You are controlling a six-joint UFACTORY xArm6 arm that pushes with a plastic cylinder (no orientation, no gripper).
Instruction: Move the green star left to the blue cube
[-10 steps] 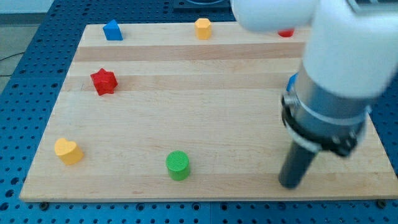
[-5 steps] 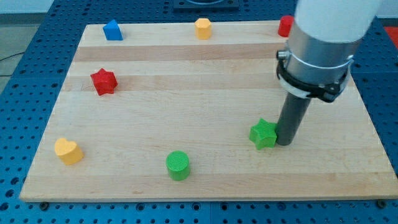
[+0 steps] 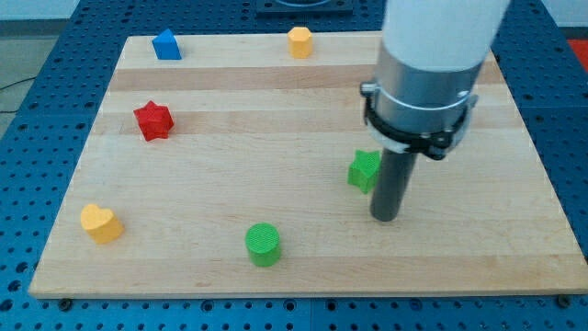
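The green star (image 3: 364, 171) lies right of the board's middle, partly hidden by my rod. My tip (image 3: 385, 219) rests on the board just below and right of the star, touching or nearly touching it. A blue block (image 3: 166, 44) sits at the top left corner of the board, far from the star. No other blue block shows; the arm hides the board's upper right.
A red star (image 3: 153, 120) lies at the left. A yellow heart (image 3: 100, 223) sits at the bottom left. A green cylinder (image 3: 264, 245) stands near the bottom edge. An orange hexagonal block (image 3: 300, 41) sits at the top middle. The wooden board (image 3: 276, 138) lies on a blue perforated table.
My rod swept from the lower right toward the left. The green star came into view and moved left and up with it. The red block at the top right is now hidden by the arm.
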